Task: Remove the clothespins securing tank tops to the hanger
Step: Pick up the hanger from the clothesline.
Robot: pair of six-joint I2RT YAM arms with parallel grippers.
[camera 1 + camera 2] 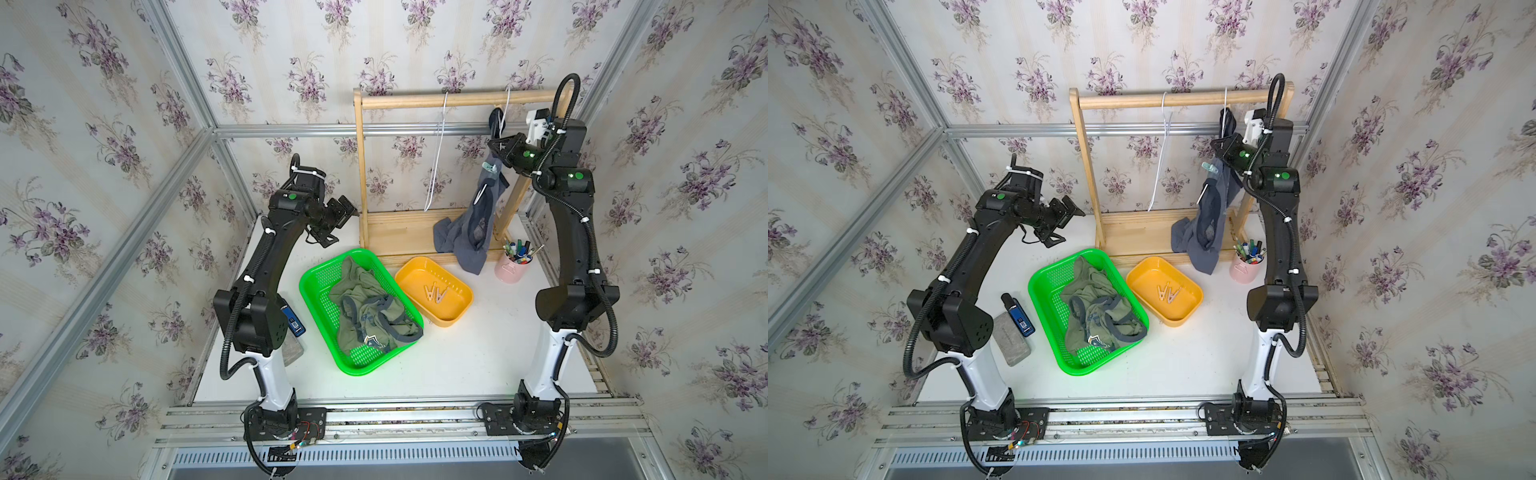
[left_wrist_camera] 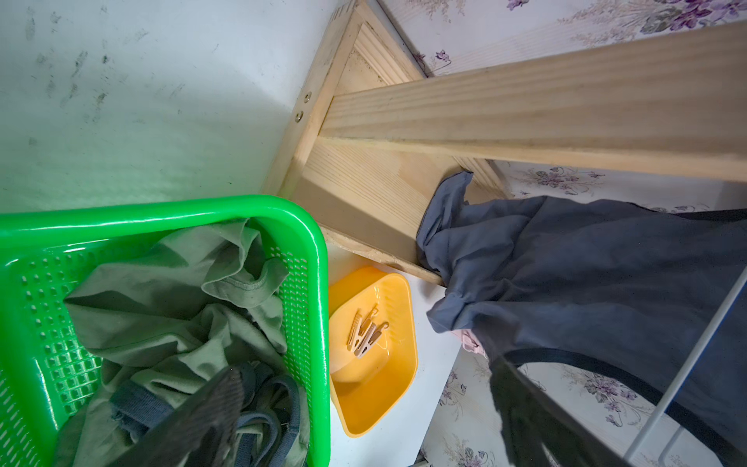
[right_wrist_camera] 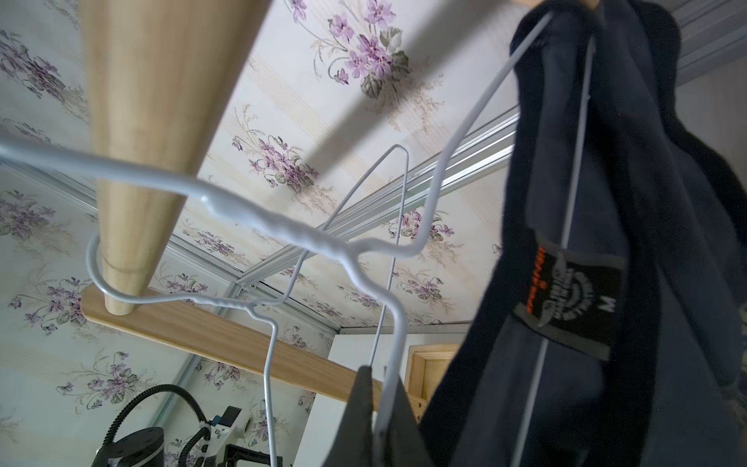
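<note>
In both top views your right gripper is up at the hanger on the rack. It is right beside the blue top, which droops from the hanger down onto the rack's base. The mint pin is clipped to that fabric just below the gripper, and I judge it the last one to come off. The olive top already lies in the basket and the wooden pins are in the tray, so that half looks finished. Your left gripper hangs clear beside the rack's post.

The left wrist view shows that gripper spread wide and holding nothing, looking down over the basket and tray. It is probably parked there, ready to take the pin.

In the right wrist view the right gripper is pinched shut on the hanger, on the wire below its twisted neck. The blue top hangs just beside it. That hold most likely keeps the hanger from swinging when the pin is pulled. The mint pin itself is not visible from here.
</note>
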